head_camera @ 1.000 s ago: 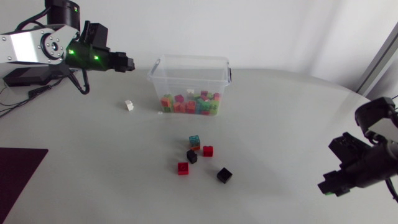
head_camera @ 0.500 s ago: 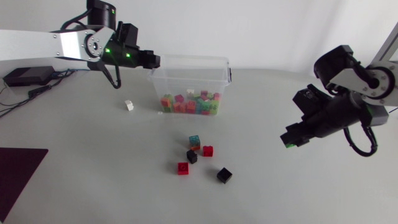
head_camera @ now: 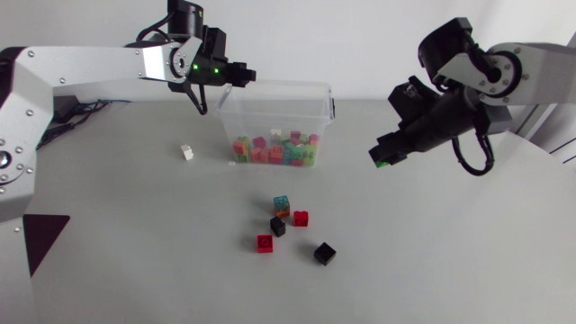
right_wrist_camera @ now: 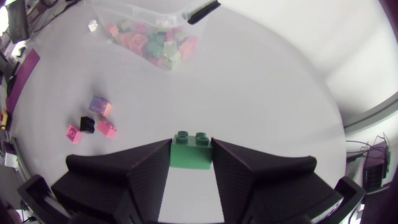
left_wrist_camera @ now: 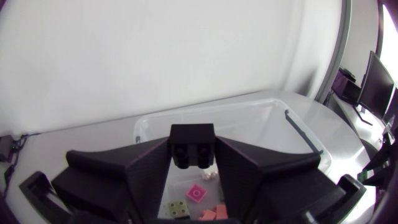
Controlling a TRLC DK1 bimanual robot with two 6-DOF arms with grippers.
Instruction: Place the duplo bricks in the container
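Both arms have swung in toward the box [head_camera: 274,86]: the left gripper [head_camera: 243,78], now at its rim, pinches a black brick [left_wrist_camera: 193,148], and the right gripper [head_camera: 382,160], still well away, squeezes a green brick [right_wrist_camera: 191,152], so both can drop soon.

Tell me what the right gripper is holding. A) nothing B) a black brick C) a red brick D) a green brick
D: the right wrist view shows a green brick clamped between both fingers of the right gripper; the black brick is held in the left gripper above the container.
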